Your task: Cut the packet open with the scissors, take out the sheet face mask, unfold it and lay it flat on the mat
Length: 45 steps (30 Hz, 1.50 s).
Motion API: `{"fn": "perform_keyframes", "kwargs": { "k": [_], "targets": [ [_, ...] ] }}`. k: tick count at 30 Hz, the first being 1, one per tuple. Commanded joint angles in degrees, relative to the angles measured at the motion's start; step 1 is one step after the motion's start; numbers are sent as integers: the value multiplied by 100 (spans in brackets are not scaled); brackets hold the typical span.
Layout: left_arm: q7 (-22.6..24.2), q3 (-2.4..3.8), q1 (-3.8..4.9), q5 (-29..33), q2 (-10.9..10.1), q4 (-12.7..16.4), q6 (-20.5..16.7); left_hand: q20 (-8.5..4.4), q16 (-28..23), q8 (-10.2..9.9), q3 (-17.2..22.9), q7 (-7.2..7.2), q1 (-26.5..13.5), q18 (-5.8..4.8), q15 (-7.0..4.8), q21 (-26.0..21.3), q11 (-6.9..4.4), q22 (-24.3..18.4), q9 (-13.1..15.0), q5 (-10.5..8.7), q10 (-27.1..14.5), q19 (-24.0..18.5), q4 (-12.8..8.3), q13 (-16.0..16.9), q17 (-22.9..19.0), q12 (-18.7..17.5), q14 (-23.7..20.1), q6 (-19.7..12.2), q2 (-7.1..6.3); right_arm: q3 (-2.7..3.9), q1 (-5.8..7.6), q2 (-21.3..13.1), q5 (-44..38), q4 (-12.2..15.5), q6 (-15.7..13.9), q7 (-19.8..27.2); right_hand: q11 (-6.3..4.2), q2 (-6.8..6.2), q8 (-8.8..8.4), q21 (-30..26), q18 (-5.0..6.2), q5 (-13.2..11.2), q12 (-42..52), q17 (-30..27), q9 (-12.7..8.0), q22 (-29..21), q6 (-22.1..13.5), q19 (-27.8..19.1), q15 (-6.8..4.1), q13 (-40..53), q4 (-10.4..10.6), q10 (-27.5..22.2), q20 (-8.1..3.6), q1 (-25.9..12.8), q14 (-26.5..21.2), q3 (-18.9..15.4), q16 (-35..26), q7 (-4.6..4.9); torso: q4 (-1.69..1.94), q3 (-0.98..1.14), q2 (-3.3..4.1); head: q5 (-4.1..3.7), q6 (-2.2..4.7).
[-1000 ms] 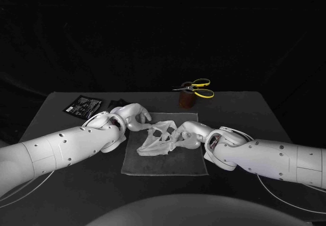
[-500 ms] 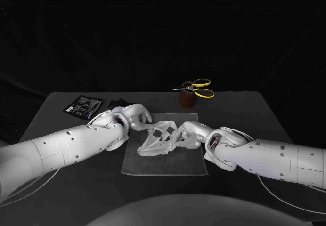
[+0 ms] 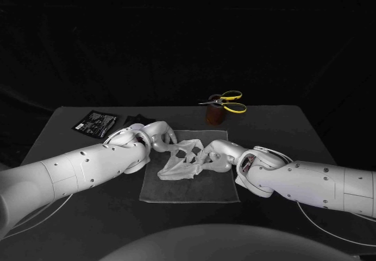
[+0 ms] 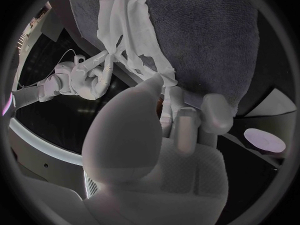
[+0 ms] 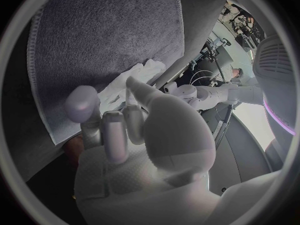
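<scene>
A black surface stands before a dark backdrop, with a grey mat at its middle. Over the mat's far half the left robot hand reaches for the far left edge of the sheet face mask. The right robot hand, just to the right, grips the mask's other side. In the last second the left arm has eased a little to the right and toward the mask, and the mask's far edge has stayed much as it was. The rest still hangs bunched and twisted onto the mat. By my reading the unfolding is under way but far from done: the folds must be spread sideways before the mask can lie flat.

At the surface's far left lies the dark packet, flat, with the mask out of it; whether anything remains inside I cannot tell. At the far edge a brown holder carries the yellow-handled scissors, well apart from both hands.
</scene>
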Motion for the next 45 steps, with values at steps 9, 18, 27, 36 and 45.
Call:
{"fn": "perform_keyframes", "kwargs": {
  "k": [9,18,27,36,45],
  "targets": [
    [-44,4,4,-124,92,-77,266,-59,91,144,240,-83,266,-117,-105,162,-107,172,34,10,357,141,-108,561,453,362,251,316,189,5,4,-18,-63,28,-81,55,-7,70,40,42,37,0,43,712,24,650,10,13,-48,318,-22,62,-48,2,416,39,35,-5,0,-5,-3,-8,0],
    [-37,4,2,-175,131,-115,157,-107,153,261,510,-124,384,-167,-156,345,-163,365,73,11,803,280,-208,1267,697,717,345,549,344,5,5,-43,-68,44,-113,69,-10,79,66,41,37,0,49,715,43,650,3,14,-51,327,-24,71,-53,3,417,53,37,-6,0,-5,-5,-14,0],
    [137,2,2,-197,142,-125,-262,-152,198,430,1043,-96,324,-200,-186,474,-185,497,242,12,1276,370,-394,1941,894,1010,421,513,321,5,5,-88,-70,92,-143,123,-12,86,90,55,34,0,59,720,59,653,-1,19,-54,341,-27,82,-57,3,418,69,39,-8,3,-5,-4,-9,0],
    [303,4,2,-215,165,-156,-692,-163,201,590,1541,-111,75,-210,-194,525,-193,547,460,11,1355,398,-553,2109,930,1084,436,419,205,5,4,-161,-80,157,-111,140,-16,94,140,92,27,1,106,733,91,663,0,33,-58,395,-37,118,-64,3,422,104,45,-12,-1,-6,-3,-7,0],
    [377,7,2,-216,188,-185,-709,-164,199,628,1646,-112,12,-211,-193,531,-191,553,520,11,1366,401,-600,2145,924,1100,435,390,185,4,4,-247,33,212,-440,267,20,21,113,-90,52,-2,-196,628,104,621,-195,-27,-39,109,-55,-69,-62,-38,397,99,-6,38,-6,-1,-5,-12,0]
  ]
}}
